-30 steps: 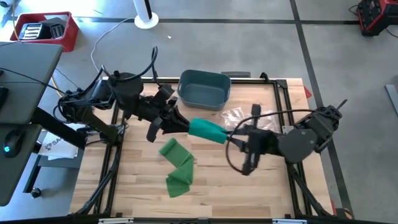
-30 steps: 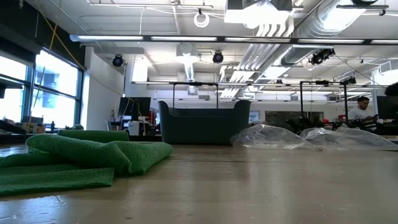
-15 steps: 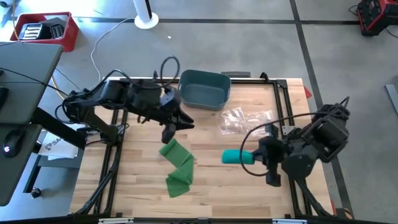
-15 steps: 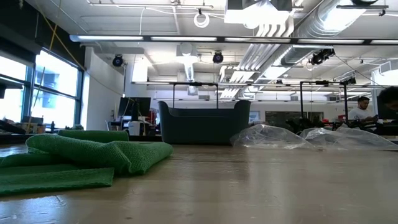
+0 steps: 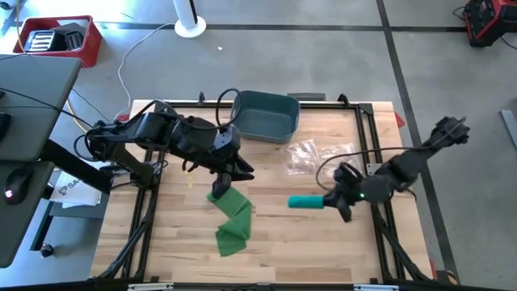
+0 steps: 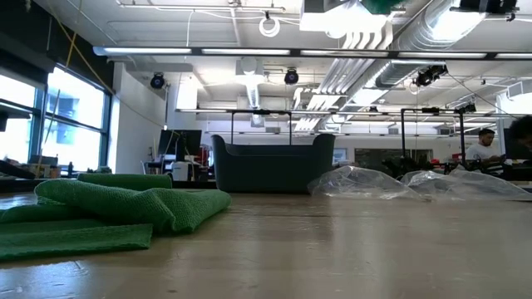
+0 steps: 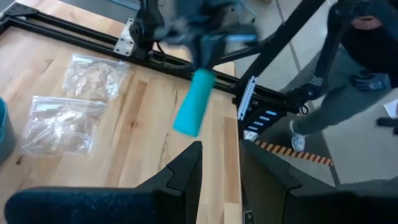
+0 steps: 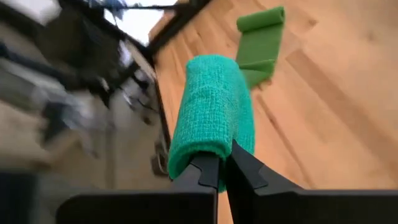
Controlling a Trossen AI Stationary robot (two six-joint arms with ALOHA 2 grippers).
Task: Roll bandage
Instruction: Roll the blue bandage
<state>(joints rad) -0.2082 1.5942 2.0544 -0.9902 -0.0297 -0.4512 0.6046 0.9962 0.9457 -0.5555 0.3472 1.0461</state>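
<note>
Teal rolled cloth bandage (image 8: 211, 115), clamped between dark gripper fingers (image 8: 239, 167); folded green cloth strip (image 8: 258, 43) on wooden tabletop (image 8: 336, 112).

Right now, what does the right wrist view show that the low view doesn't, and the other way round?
Only the right wrist view shows the right tool shut on the teal roll, held up off the table.

Only the low view shows the bin, the clear bags beside it, and a person far back in the room. Only part of the right arm appears there, at the top edge.

Both show the loose green bandage lying on the wood.
</note>
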